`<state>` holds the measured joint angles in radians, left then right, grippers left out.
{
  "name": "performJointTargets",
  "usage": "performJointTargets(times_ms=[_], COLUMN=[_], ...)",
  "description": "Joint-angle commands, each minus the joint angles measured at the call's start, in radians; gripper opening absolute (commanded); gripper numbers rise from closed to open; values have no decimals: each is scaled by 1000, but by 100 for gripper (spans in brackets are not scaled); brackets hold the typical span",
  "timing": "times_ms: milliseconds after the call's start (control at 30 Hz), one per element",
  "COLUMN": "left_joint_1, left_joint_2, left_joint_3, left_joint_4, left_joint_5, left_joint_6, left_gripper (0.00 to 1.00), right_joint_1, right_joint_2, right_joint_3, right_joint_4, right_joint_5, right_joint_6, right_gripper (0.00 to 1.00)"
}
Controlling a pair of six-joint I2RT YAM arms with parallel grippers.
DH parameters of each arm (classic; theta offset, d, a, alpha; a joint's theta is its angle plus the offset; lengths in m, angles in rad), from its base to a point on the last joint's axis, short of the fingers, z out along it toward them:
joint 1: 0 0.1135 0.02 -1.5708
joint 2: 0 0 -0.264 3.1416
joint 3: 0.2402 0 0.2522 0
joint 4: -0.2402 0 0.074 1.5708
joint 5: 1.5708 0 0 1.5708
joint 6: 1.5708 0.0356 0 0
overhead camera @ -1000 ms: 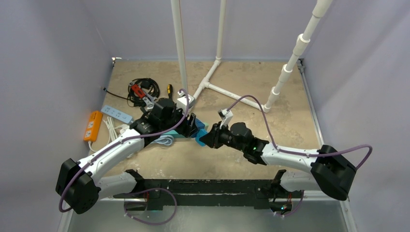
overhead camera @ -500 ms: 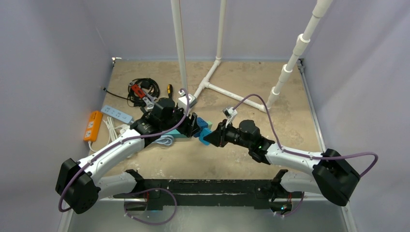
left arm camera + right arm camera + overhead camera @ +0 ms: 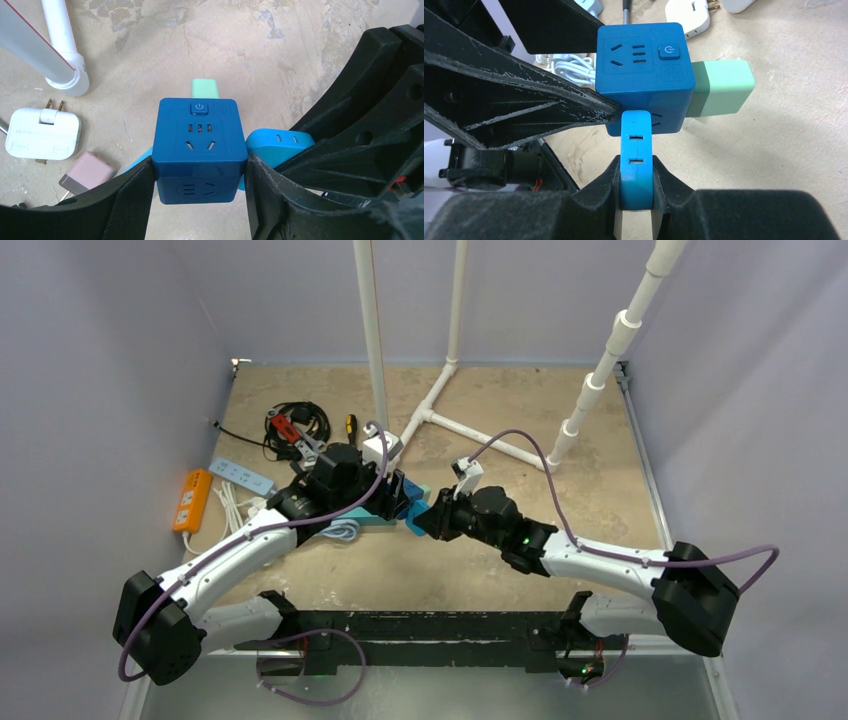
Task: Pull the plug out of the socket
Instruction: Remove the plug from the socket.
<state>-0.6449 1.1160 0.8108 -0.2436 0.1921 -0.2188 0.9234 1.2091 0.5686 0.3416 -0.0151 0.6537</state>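
A dark blue cube socket [image 3: 198, 140] sits between my left gripper's [image 3: 197, 175] fingers, which are shut on its two sides. A light blue plug [image 3: 635, 160] sits against the cube's [image 3: 641, 50] side face. My right gripper [image 3: 635, 182] is shut on the plug's flat sides. A mint green plug [image 3: 724, 87] sticks out of another face of the cube. In the top view both grippers meet at mid-table, the left [image 3: 398, 498] and the right [image 3: 428, 520], with the light blue plug [image 3: 414, 524] between them. The cube is mostly hidden there.
A white PVC pipe frame [image 3: 440, 400] stands behind the grippers. An orange power strip [image 3: 191, 500], a light blue power strip [image 3: 241, 475] and coiled cables [image 3: 296, 426] lie at the left. A white adapter [image 3: 42, 134] and a pink adapter [image 3: 87, 174] lie on the floor by the cube.
My right arm drew back to the right half a second ago, then returned left. The light blue plug stays in its grip against the cube. The left arm has barely moved.
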Motion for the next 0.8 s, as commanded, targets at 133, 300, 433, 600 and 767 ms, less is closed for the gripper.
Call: performJointTargets(times_ms=[133,300,433,600,767], left_joint_1=[4,5,4,4,5], left_joint_2=[-27,-37,-48,-57,-61], left_joint_3=[9,10,10,7,8], left_joint_4=[-34,-25,-10,-4,-6], left_joint_5=[-76,-26,50,76,69], left_joint_6=[-11,0,15,24,27], left_gripper=[0,0,0,0,0], right_joint_1=[22,22,22,22,22], right_joint_2=[-18,-65,-81,-101,-88], right_joint_3=[96,39,15,-5,3], right_joint_4=[-110,26,76,120,109], right_joint_5=[237,-5,-147,-290,-310], right_joint_6=[20,-124,-210,-280,-299], right_gripper=[0,0,0,0,0])
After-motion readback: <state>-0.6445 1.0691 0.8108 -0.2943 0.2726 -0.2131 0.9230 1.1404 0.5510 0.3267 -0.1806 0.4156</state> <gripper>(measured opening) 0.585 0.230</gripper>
